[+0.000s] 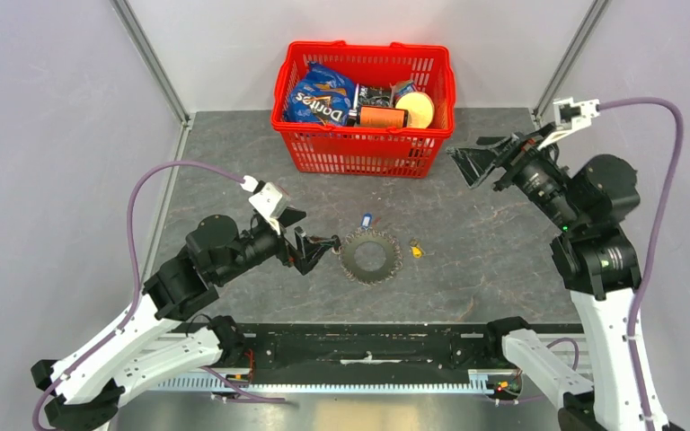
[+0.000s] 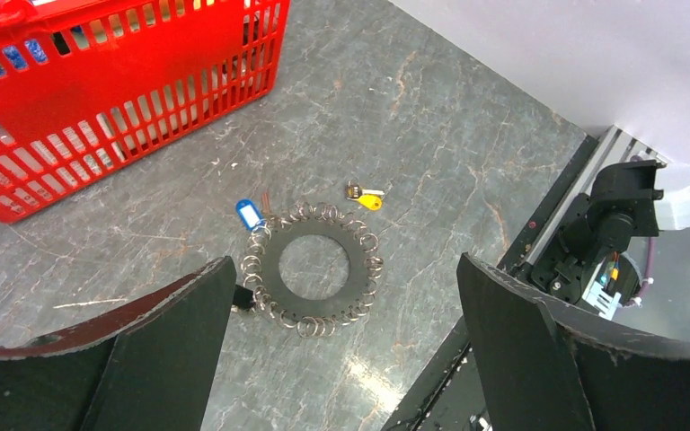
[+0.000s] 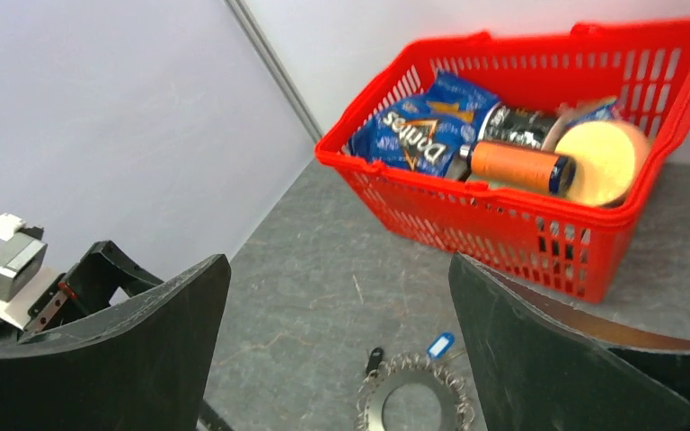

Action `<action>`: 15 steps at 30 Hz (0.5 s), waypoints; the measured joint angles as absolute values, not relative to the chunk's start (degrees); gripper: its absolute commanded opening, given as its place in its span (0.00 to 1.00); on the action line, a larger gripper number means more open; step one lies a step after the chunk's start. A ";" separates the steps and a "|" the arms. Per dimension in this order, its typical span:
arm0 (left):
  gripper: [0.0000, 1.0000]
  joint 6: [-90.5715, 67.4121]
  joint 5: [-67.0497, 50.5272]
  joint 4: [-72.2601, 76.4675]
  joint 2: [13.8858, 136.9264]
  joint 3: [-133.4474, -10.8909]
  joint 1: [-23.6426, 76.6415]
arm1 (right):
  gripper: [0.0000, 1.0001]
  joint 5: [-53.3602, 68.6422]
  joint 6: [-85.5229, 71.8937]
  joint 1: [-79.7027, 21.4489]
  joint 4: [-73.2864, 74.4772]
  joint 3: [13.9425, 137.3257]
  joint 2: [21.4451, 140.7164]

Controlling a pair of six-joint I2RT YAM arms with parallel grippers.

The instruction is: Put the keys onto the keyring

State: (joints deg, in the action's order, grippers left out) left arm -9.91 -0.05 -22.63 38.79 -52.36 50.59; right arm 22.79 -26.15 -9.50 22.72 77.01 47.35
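Note:
The keyring (image 1: 370, 258), a dark toothed wheel fringed with small metal rings, lies flat on the grey table. It also shows in the left wrist view (image 2: 314, 269) and the right wrist view (image 3: 411, 404). The blue-headed key (image 1: 366, 218) (image 2: 249, 215) (image 3: 440, 345) lies at its far edge. The yellow-headed key (image 1: 415, 250) (image 2: 368, 200) lies just to its right, apart from it; the right wrist view does not show it. My left gripper (image 1: 310, 250) (image 2: 343, 287) is open and empty, just left of the ring. My right gripper (image 1: 472, 166) (image 3: 340, 278) is open and empty, raised at the far right.
A red basket (image 1: 364, 148) (image 3: 512, 211) holding a chip bag, a can and other items stands at the back middle. A small black tag (image 2: 243, 301) (image 3: 374, 359) lies at the ring's left edge. A black rail (image 1: 359, 346) runs along the near edge.

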 measured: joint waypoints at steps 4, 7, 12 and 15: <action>0.99 -9.91 -0.21 -22.61 39.16 -52.69 50.59 | 0.99 22.20 -26.41 -10.94 23.64 77.14 49.84; 0.99 -9.91 -0.21 -22.59 39.59 -52.90 50.59 | 0.99 22.90 -26.37 -11.11 23.40 77.12 51.64; 0.99 -9.93 -0.16 -22.59 40.56 -52.90 50.59 | 0.99 20.84 -26.39 -12.49 23.94 77.43 54.89; 0.99 -9.96 -0.16 -22.55 41.45 -52.90 50.59 | 0.99 16.73 -25.74 -14.70 27.53 80.53 58.35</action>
